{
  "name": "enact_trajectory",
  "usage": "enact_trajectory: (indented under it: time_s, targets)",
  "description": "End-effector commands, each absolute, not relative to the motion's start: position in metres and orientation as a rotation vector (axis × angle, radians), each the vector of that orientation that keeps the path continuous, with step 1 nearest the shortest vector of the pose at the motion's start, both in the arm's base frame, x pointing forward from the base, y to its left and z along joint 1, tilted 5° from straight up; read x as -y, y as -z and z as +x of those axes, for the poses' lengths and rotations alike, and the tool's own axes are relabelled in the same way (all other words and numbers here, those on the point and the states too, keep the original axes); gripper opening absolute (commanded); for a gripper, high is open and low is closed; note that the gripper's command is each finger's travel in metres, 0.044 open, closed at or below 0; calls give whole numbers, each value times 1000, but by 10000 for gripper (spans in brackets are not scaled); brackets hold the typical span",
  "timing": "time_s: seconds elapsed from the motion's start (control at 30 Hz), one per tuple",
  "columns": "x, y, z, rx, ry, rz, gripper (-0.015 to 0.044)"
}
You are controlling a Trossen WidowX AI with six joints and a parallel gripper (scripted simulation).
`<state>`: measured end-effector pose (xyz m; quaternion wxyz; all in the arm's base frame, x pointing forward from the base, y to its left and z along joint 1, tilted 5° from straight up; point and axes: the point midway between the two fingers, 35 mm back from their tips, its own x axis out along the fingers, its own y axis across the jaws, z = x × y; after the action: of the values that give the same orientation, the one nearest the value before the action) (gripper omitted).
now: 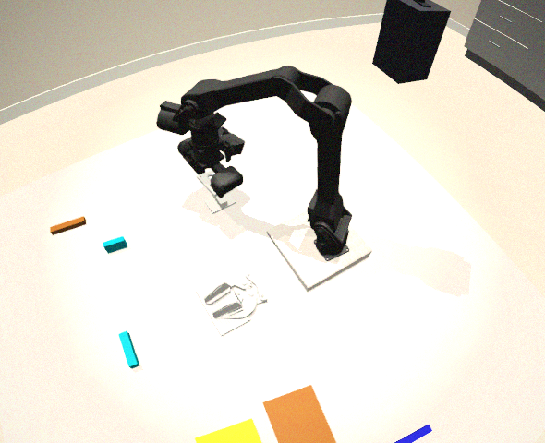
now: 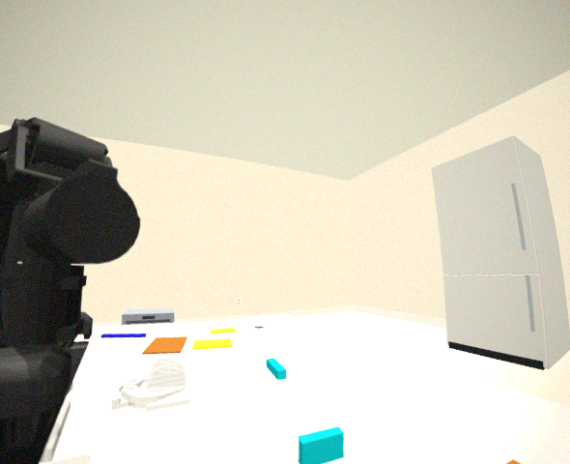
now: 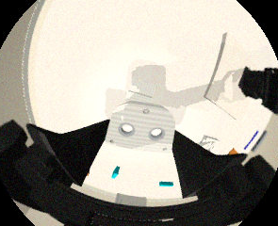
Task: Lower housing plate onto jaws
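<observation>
The pale housing plate [image 1: 206, 176] [image 3: 141, 141], with two large round holes, is held off the table between the fingers of my gripper [image 1: 211, 179] [image 3: 140, 127]. One dark finger presses each side edge. Below the plate, a small pale stand [image 1: 220, 206] rests on the table, apart from it. The jaw assembly [image 2: 168, 375] stands away from the gripper, nearer the camera in the top view. Its two jaws [image 1: 226, 310] lie side by side, their shaded faces showing. The pins and stubs are too washed out to make out. The fingertips are not clear in the exterior view.
The arm's base board [image 1: 310, 274] is right of the assembly. Cyan blocks [image 1: 115, 245] [image 1: 128, 350] and an orange bar [image 1: 67, 225] lie to the left. An orange sheet [image 1: 298, 414], a yellow sheet [image 1: 229, 434] and a blue bar [image 1: 414, 435] lie in front.
</observation>
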<state>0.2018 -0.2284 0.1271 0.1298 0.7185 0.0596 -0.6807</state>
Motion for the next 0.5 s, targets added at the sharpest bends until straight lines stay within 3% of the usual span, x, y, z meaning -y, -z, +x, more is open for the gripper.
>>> enact_trajectory:
  time_s: [0.0, 0.47]
  targets:
    - [220, -129, 206, -253, 1931, 2034, 351]
    - [191, -127, 222, -537, 1755, 1824, 351]
